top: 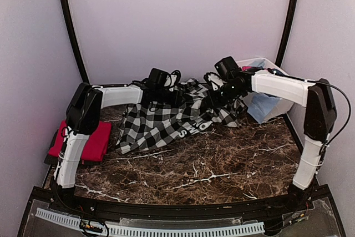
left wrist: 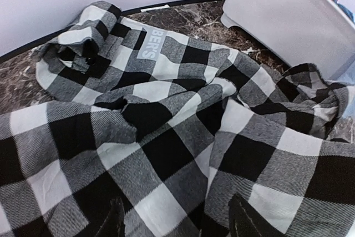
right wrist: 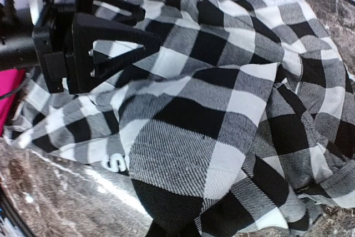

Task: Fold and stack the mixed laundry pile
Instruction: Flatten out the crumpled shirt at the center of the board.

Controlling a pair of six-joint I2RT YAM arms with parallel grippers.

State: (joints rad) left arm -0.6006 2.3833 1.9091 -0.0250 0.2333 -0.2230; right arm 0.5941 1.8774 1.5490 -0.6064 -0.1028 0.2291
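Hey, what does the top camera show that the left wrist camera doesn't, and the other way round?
Only the top view: the red garment at the table's left edge, and the right arm reaching in over the cloth. Only the left wrist view: a grey patch reading BERS. Both: the checked garment, the white tub and the marble table.

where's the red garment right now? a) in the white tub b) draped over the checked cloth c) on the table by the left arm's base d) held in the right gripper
c: the red garment lies at the left edge of the table, outside the white tub.
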